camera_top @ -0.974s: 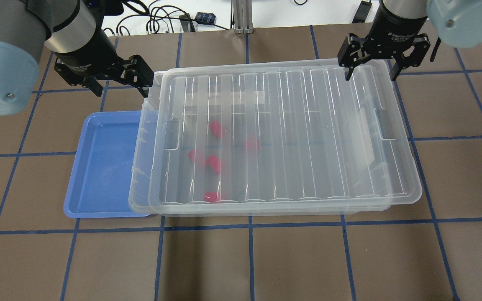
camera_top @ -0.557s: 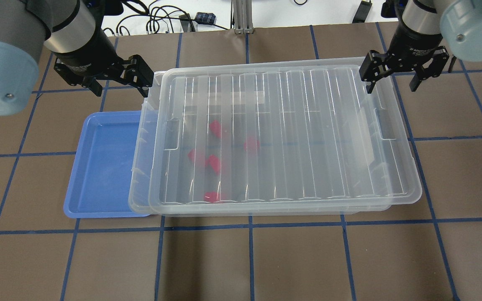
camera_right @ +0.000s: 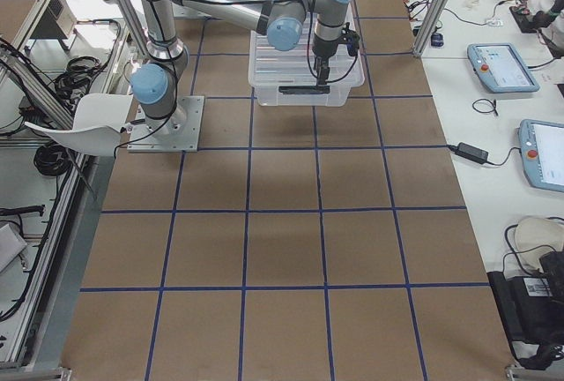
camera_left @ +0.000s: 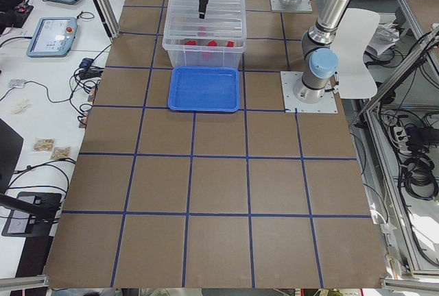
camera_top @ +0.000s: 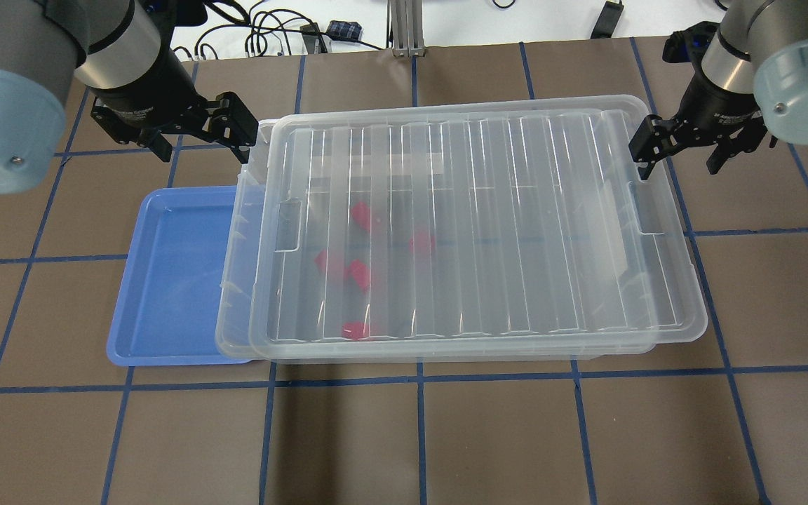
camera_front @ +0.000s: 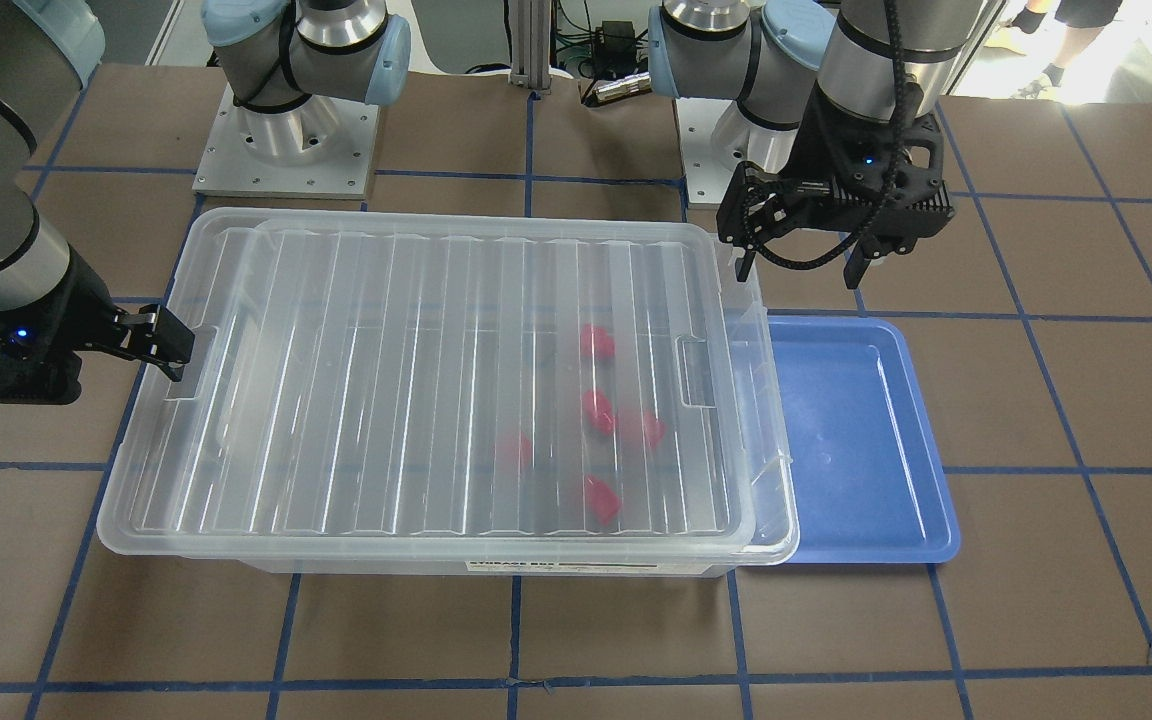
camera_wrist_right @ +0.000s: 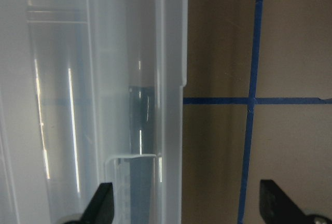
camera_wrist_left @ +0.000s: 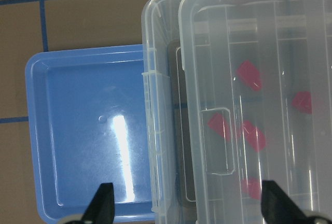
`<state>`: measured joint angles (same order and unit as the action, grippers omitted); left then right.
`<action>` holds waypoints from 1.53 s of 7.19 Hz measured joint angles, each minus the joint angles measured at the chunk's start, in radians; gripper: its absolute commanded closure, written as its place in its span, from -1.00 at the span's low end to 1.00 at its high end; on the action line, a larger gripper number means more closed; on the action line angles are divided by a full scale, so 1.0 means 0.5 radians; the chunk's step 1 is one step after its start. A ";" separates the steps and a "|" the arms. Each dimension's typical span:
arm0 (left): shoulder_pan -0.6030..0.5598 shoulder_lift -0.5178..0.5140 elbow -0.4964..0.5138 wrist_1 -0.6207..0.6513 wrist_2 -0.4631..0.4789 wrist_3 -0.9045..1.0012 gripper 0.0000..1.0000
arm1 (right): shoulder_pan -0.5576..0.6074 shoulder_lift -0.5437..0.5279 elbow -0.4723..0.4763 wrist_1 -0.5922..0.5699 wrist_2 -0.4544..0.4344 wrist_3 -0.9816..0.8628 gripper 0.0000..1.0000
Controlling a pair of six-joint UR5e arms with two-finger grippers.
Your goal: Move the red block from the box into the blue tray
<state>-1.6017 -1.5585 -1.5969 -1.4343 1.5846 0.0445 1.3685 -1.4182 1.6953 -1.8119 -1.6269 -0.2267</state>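
Observation:
Several red blocks [camera_top: 360,214] lie inside the clear box [camera_top: 236,308], seen through its ribbed lid [camera_top: 516,224]; they also show in the left wrist view [camera_wrist_left: 249,75]. The lid sits shifted right, so the box's left rim is uncovered. The blue tray [camera_top: 165,280] lies empty against the box's left side, partly under that rim. My left gripper [camera_top: 202,151] is open and empty, above the box's back left corner and the tray's far edge. My right gripper [camera_top: 677,168] is open and empty, straddling the lid's right edge [camera_wrist_right: 171,105] near its back corner.
Cables and small devices [camera_top: 271,31] lie along the table's back edge beside a metal post [camera_top: 404,28]. The two arm bases [camera_front: 286,150] stand in front of the box. Brown table [camera_top: 418,442] with a blue tape grid lies in front of the box.
My right gripper has moved right and toward the front, from over the lid's back right corner to its right edge, staying open. The left arm, box and tray have not moved.

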 measured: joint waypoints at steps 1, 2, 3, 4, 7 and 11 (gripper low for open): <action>-0.001 0.000 0.000 0.001 -0.001 0.000 -1.00 | -0.015 -0.002 0.040 -0.049 0.004 -0.024 -1.00; 0.000 0.000 0.000 0.002 -0.002 0.000 -1.00 | -0.032 -0.008 0.058 -0.059 0.016 -0.025 -1.00; 0.000 0.000 0.000 0.003 -0.003 0.000 -1.00 | -0.038 -0.011 0.067 -0.052 0.027 -0.017 -1.00; -0.002 0.000 0.000 0.002 -0.002 0.000 -1.00 | -0.044 -0.007 0.085 -0.051 0.031 -0.019 -1.00; -0.004 0.000 0.000 0.000 0.000 0.000 -1.00 | -0.049 0.005 0.142 -0.124 0.013 -0.053 -1.00; -0.003 0.000 0.000 0.001 -0.001 0.000 -1.00 | -0.090 0.008 0.146 -0.148 -0.004 -0.137 -1.00</action>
<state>-1.6030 -1.5585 -1.5969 -1.4339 1.5841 0.0445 1.3237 -1.4144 1.7685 -1.8861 -1.6287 -0.2950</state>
